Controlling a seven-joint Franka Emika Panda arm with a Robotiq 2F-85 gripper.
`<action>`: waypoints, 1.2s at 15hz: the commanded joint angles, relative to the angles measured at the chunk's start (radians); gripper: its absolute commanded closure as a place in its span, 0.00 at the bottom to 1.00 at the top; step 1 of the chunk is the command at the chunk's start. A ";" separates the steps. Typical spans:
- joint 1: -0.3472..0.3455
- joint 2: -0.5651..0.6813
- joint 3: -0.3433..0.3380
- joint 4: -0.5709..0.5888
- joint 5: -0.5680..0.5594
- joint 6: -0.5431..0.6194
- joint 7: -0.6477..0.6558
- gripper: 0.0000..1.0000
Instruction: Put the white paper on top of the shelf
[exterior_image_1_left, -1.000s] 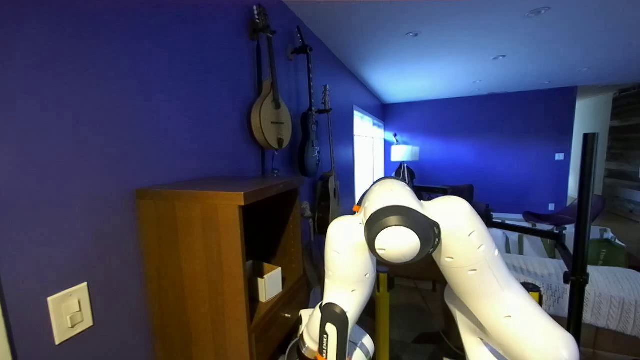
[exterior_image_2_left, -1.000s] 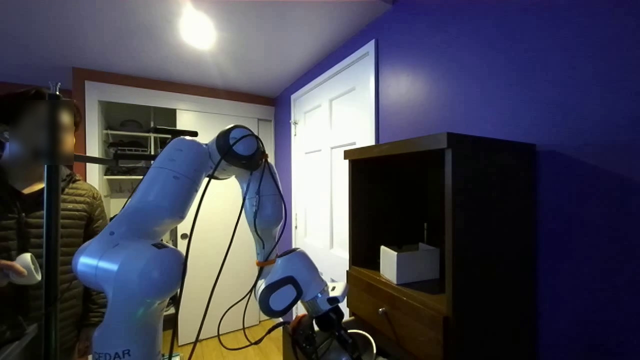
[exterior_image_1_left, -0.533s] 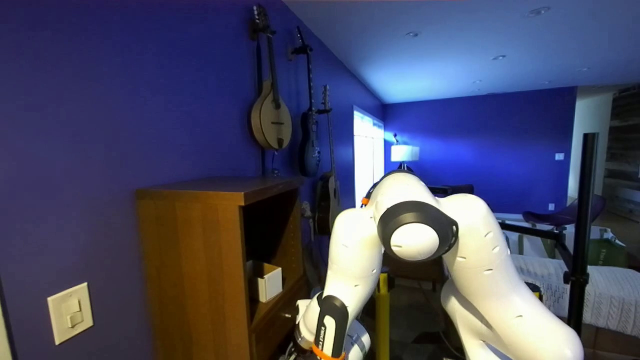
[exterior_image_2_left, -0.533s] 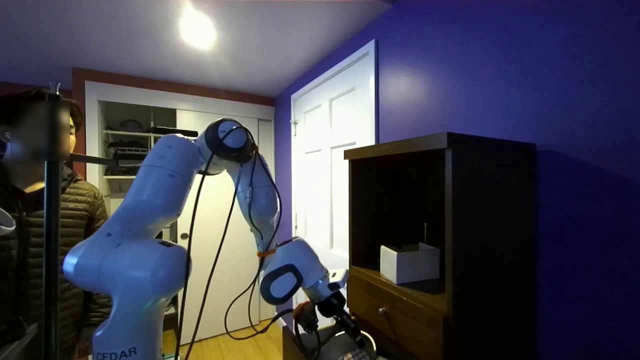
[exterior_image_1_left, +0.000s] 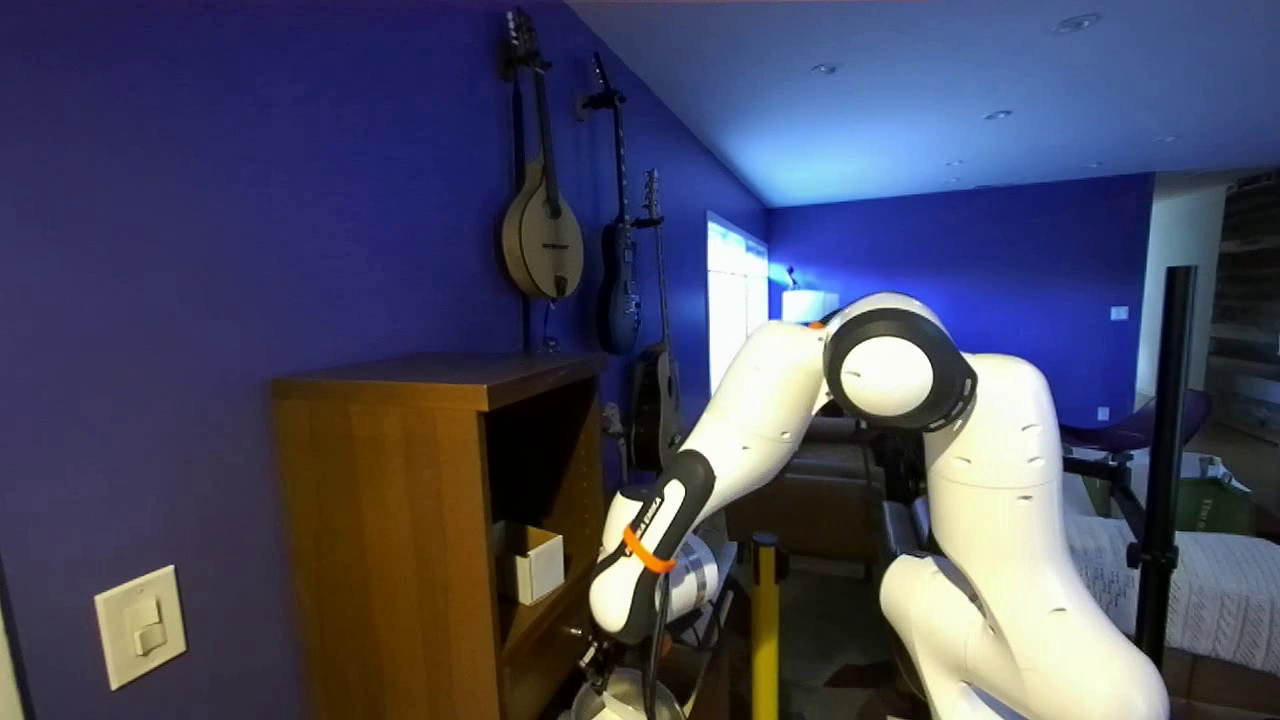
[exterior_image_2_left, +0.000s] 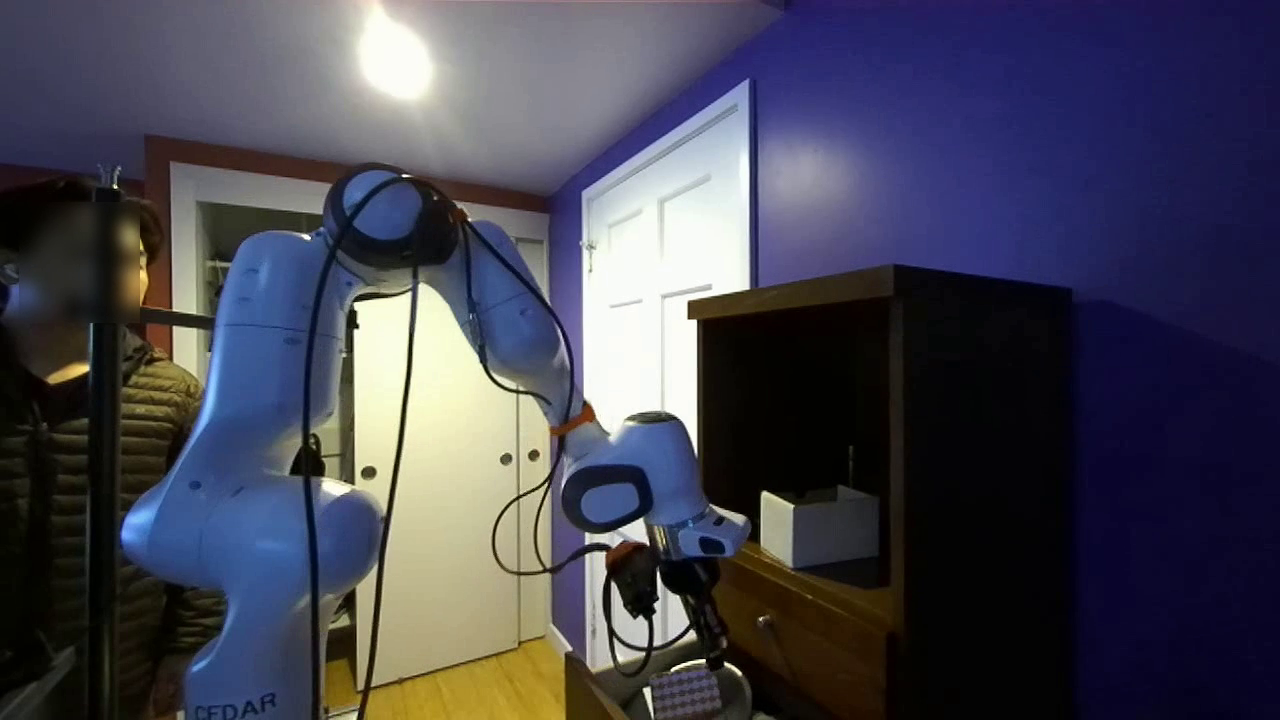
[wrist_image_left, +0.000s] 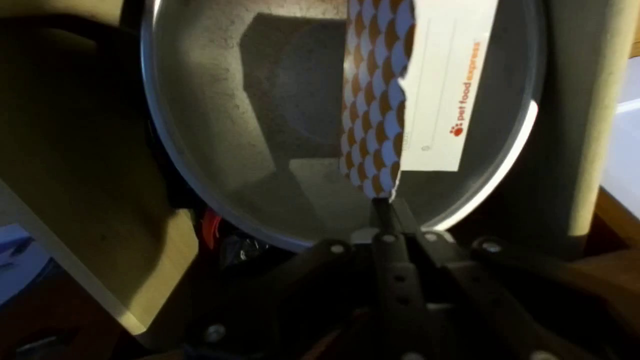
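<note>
Scallop-patterned paper (wrist_image_left: 372, 100), torn-edged, clamped in gripper (wrist_image_left: 390, 202); white printed panel (wrist_image_left: 437, 110) alongside; round metal pot (wrist_image_left: 210, 150) beneath; smooth white arm (exterior_image_1_left: 885, 375) arched above, gripper angled down

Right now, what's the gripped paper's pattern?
The paper has brown and pale scallops, clearest in the wrist view.

Paper (wrist_image_left: 440, 75): white, printed in orange and red.
Patterned sheet (wrist_image_left: 374, 100): covered with brown and pale scallops.
Pot (wrist_image_left: 215, 90): silver-grey.
Gripper (wrist_image_left: 391, 204): black.
Shelf (exterior_image_1_left: 390, 550): brown, wood-grained.
Box (exterior_image_2_left: 822, 532): white.
Wall (exterior_image_1_left: 250, 200): painted blue-purple.

White, orange-lettered paper (wrist_image_left: 437, 95) below shelf top (exterior_image_1_left: 435, 369)
</note>
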 joint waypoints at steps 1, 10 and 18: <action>0.009 -0.160 -0.089 0.067 -0.092 -0.205 0.060 1.00; -0.630 -0.435 0.468 0.252 -0.154 -0.711 0.160 1.00; -0.912 -0.568 0.617 0.278 -0.083 -0.753 0.161 1.00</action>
